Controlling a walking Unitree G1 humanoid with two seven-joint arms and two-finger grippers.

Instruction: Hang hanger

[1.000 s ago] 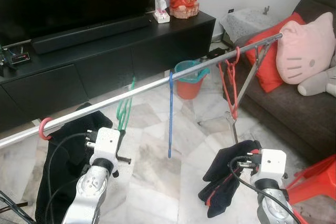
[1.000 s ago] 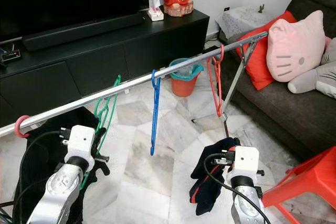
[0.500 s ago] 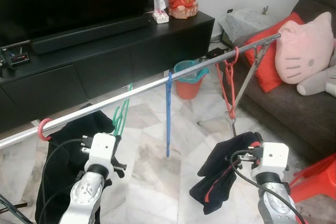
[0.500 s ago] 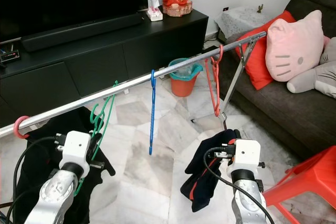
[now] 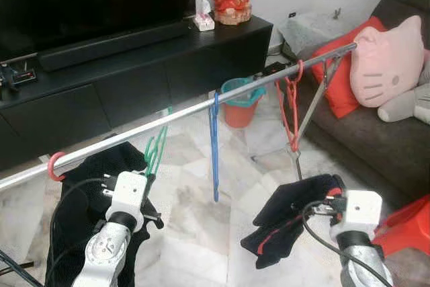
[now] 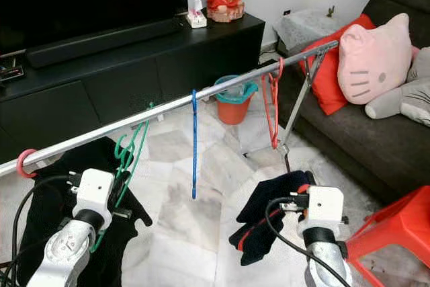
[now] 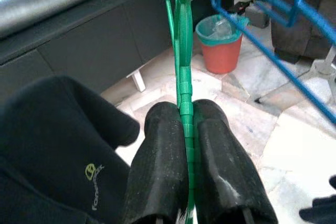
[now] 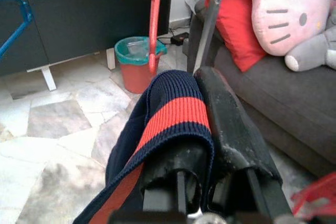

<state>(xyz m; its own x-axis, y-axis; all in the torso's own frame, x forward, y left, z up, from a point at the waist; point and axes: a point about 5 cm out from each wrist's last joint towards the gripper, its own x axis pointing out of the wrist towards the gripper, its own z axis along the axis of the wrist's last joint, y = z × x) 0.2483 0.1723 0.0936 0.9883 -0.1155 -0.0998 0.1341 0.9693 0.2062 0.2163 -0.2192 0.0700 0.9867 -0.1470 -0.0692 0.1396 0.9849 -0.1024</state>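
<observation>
Rail [image 5: 181,113] is the thing to watch here: a long silver bar that runs across the room, low on the robot's left and higher toward the sofa [image 5: 376,132] on its right.

The left gripper [image 7: 188,145] is pinched tight on the green hanger [image 5: 156,149]. It holds the hanger by its lower part, just under the rail. The hanger stands up tall, so its long way goes up and down, and one shoulder end points up at the rail, with the hook out to the side. The hook is below the rail, close to the left gripper. So the rail is straight above the left gripper, and the left arm is the near one for this job.

Along the rail toward the sofa hang a blue hanger [image 5: 214,146] and then a red hanger [image 5: 290,115]. At the low end of the rail there is a pink hook [image 5: 55,165].

The right gripper [image 8: 202,145] is squeezed shut on a dark sock [image 5: 289,216] with a red stripe. It is below the rail, under the red hanger.

Black cloth [image 6: 47,186] hangs under the rail beside the left arm.
</observation>
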